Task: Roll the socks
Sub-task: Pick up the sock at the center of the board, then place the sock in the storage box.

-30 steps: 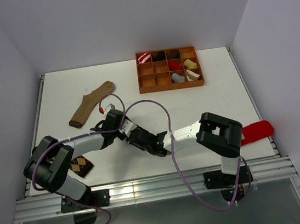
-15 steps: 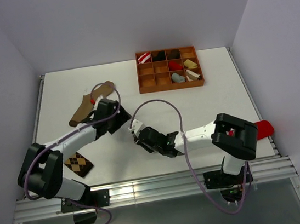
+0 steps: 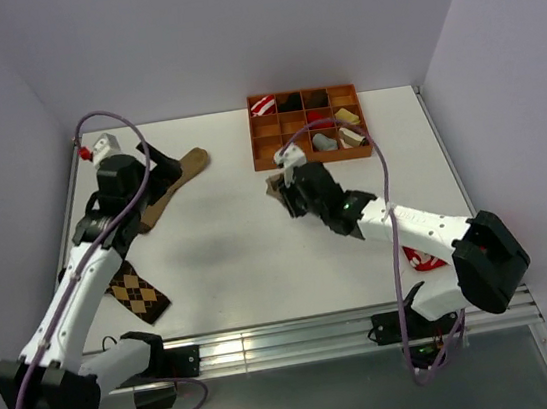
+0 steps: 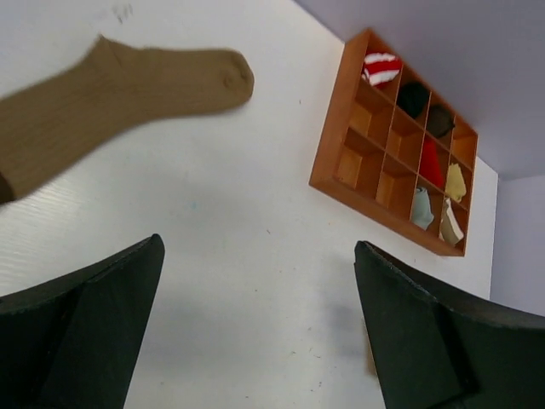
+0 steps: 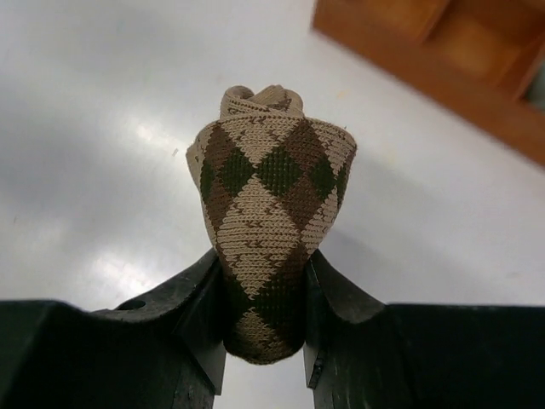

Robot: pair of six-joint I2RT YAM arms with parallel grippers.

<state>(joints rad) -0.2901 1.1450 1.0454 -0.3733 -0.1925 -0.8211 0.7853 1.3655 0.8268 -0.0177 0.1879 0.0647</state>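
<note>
Our right claw (image 5: 264, 285) is pinching a rolled argyle sock (image 5: 268, 192) of beige knit with brown and dark green diamonds. Both black fingers (image 5: 200, 307) press the lower end of the roll, and its coiled top stands up above them, clear of the white table (image 3: 260, 257). From the overhead camera we see this claw and its roll just off the near left corner of the orange-brown wooden tray (image 3: 313, 159) of square compartments, close to its front wall.

Our left claw (image 4: 260, 298) is spread wide, with nothing between its two dark fingers (image 4: 94, 328). It hangs well to the left of the wooden tray, above the table. Just beyond it lies a long tan ribbed sock (image 4: 128, 94), its toe pointing toward the tray.

A flat argyle sock (image 3: 139, 293), dark brown with tan diamonds, lies far to the near left of the tray, beside our left arm.

Inside the tray, the far left compartment holds a red-and-white striped roll (image 3: 262, 105). Other compartments hold black, red, yellow, grey and white rolls.

Near and to the right of the tray, a red cloth (image 3: 422, 258) with white marks shows partly under our right arm. We cannot read the marks.
</note>
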